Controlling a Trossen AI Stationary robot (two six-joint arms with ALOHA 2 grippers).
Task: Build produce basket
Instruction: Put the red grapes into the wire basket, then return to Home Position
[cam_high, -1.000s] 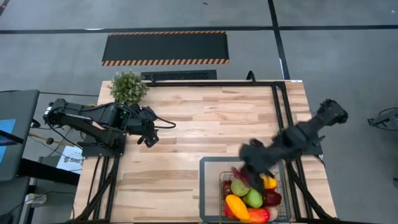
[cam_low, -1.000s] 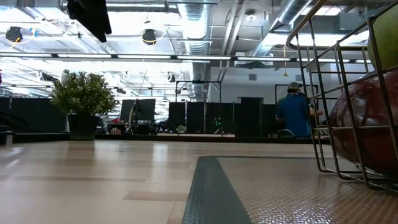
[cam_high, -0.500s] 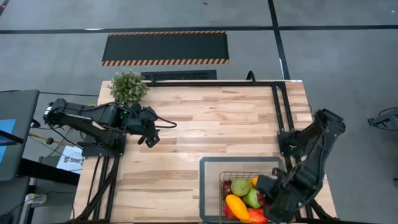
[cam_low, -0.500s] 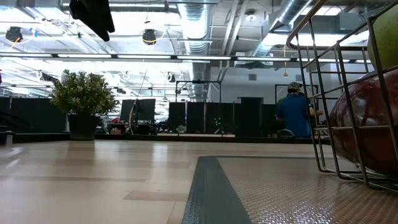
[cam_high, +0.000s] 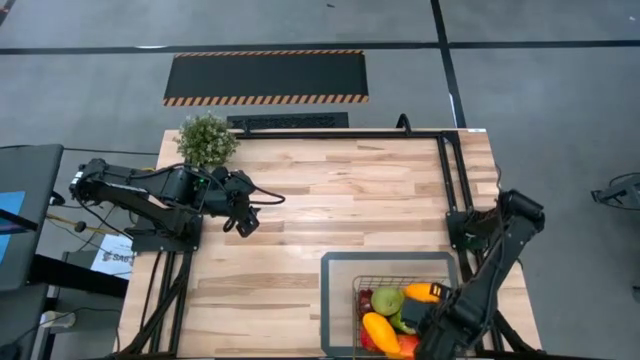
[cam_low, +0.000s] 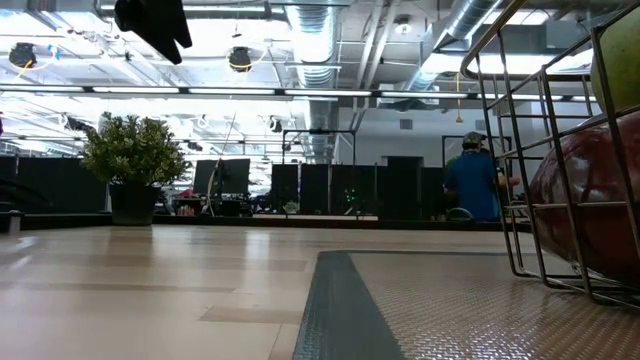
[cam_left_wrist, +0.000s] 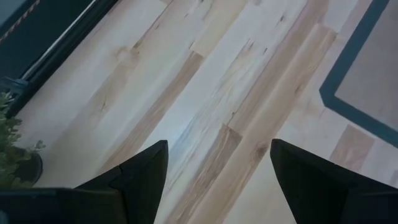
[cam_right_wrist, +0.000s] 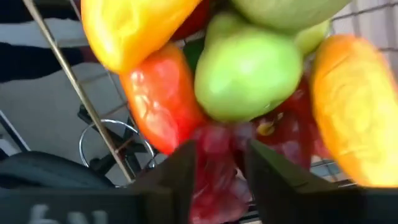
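The wire basket (cam_high: 357, 300) on the mat with a wide grey rim (cam_high: 335, 262) stands at the table's near right. It holds the produce: a green fruit (cam_high: 387, 299), a yellow one (cam_high: 381, 331), an orange one (cam_high: 422, 292) and red ones. My right gripper (cam_high: 425, 332) reaches down into the basket's near right part. In its wrist view the gripper (cam_right_wrist: 221, 180) stands open with a dark red fruit (cam_right_wrist: 217, 152) between its fingers. My left gripper (cam_high: 243, 215) hangs open over bare wood at the table's left (cam_left_wrist: 217, 180). My right gripper points down into the basket from above. One finger (cam_right_wrist: 180, 177) stands on either side of the dark red fruit (cam_right_wrist: 214, 168), which lies among the other produce. I cannot tell whether the fingers touch it.
A potted green plant (cam_high: 206, 138) stands at the far left corner. The basket's wire wall (cam_low: 520, 150) and a maroon fruit (cam_low: 590, 210) fill the low view's right edge. Bare wood stretches between the two arms. A person (cam_low: 472, 185) stands far off in the room.
My right gripper has swung from above the basket's far edge toward the table's near edge, gone down into the basket and tipped to point more steeply down. The orange fruit at the basket's far right now shows uncovered.
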